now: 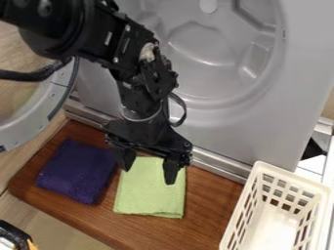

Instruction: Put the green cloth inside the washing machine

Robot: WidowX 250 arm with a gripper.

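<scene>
- Here's the light-green rectangular fabric cloth point(147, 199), out in front of the grey, round-mouthed washing machine point(274, 132)!
- Black two-finger gripper point(148, 175), before the machine, fingers spread above that cloth.
- Small pale marks point(108, 38) on the black jointed arm point(140, 88), before the machine.

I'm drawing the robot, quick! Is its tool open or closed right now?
Tool: open, its two fingers apart over the green cloth, holding nothing.

I see a dark purple cloth point(77, 171) lying on the brown wooden table point(210, 207), a cream lattice-sided basket point(290, 177) at lower right, and a partly visible black object point(15, 234) at lower left.
</scene>
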